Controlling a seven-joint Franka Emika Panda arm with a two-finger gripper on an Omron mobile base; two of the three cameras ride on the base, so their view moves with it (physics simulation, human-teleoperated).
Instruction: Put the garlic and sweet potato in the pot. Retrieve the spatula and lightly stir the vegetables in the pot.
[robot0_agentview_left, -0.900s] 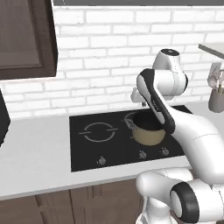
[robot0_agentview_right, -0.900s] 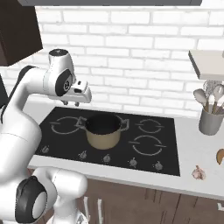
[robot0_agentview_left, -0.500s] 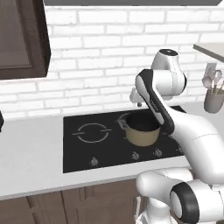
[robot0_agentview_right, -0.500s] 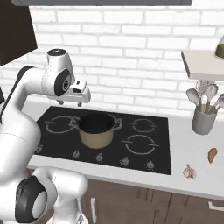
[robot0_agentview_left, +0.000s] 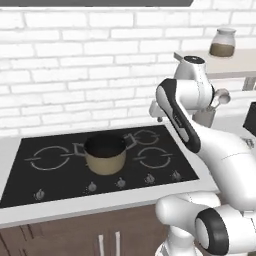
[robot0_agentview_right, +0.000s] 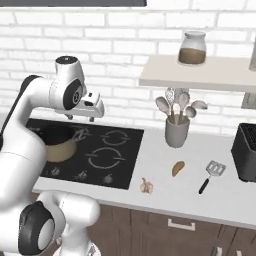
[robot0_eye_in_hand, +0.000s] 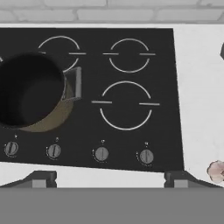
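Nearest the front edge of the white surface, to the right of the black cooktop, lies the garlic. Just behind it and a little further right is the sweet potato, and beside that, further right again, the spatula lies flat with its black handle pointing toward the front edge and its slotted head away. None of the three touches another.

The end effector hangs above the cooktop, well to the left of these things and clear of them all; its fingers stand spread wide with nothing between them. In the hand view the garlic peeks in at the lower right corner, off beyond the right fingertip, on the bare surface past the cooktop's edge.

The pot sits on the cooktop's middle-left area, tan outside, dark inside, with a grey handle on each side. In the hand view it lies to the upper left of the end effector, apart from it. A row of knobs runs along the cooktop's front edge.

Further back, a grey utensil cup with pale round-headed spoons stands near the wall, behind the sweet potato. A dark appliance sits at the far right. Above, a shelf carries a glass jar. A white brick wall backs everything.
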